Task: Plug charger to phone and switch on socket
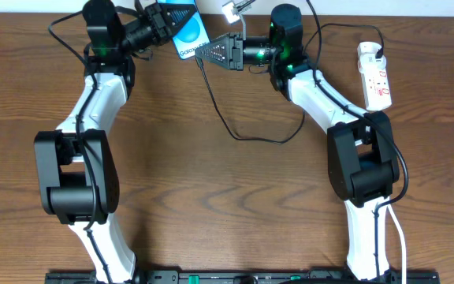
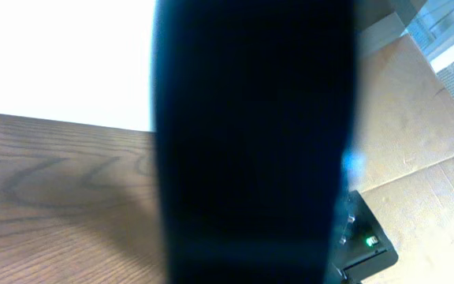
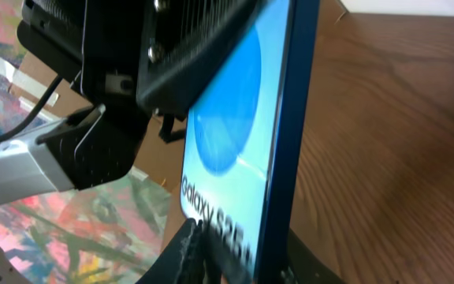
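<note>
The phone (image 1: 189,35), blue screen with black "Galaxy" text, is held tilted above the far table edge, and my left gripper (image 1: 162,30) is shut on its upper part. In the left wrist view its dark back (image 2: 251,142) fills the middle. My right gripper (image 1: 205,54) is at the phone's lower end. In the right wrist view the phone (image 3: 235,134) stands on edge and its lower end sits between the parted fingers of that gripper (image 3: 251,264). The charger's thin black cable (image 1: 239,136) trails from there across the table. Its connector tip is hidden. The white socket (image 1: 375,76) lies at the far right.
A white object (image 1: 231,9) sits at the far edge behind the right gripper. The socket's white cord (image 1: 400,237) runs down beside the right arm base. The black charger cable loops over the table's middle between the two arms.
</note>
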Robot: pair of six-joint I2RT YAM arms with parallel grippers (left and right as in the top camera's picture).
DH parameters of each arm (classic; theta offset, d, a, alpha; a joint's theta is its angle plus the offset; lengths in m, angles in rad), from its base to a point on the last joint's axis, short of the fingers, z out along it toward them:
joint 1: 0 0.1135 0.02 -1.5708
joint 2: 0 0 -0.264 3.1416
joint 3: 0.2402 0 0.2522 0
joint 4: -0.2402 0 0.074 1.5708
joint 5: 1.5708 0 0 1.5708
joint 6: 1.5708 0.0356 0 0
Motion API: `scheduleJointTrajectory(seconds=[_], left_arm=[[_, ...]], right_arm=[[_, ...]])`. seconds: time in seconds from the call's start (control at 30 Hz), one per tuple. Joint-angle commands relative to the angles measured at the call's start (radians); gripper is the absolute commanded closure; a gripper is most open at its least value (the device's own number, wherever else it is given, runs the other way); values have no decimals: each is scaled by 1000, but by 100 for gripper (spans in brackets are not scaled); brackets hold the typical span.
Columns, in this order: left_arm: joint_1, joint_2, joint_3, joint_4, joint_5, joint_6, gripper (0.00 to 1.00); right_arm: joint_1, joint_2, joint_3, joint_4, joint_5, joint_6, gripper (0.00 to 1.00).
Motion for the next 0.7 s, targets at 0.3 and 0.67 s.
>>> scheduleJointTrajectory(seconds=[0.3,0.67], left_arm=[[6,-10,8,10,68,8,93],[45,-10,8,9,69,4,93]], right_arm=[[-8,-38,24,5,57,-7,55],[-8,-38,24,5,50,-10,10]])
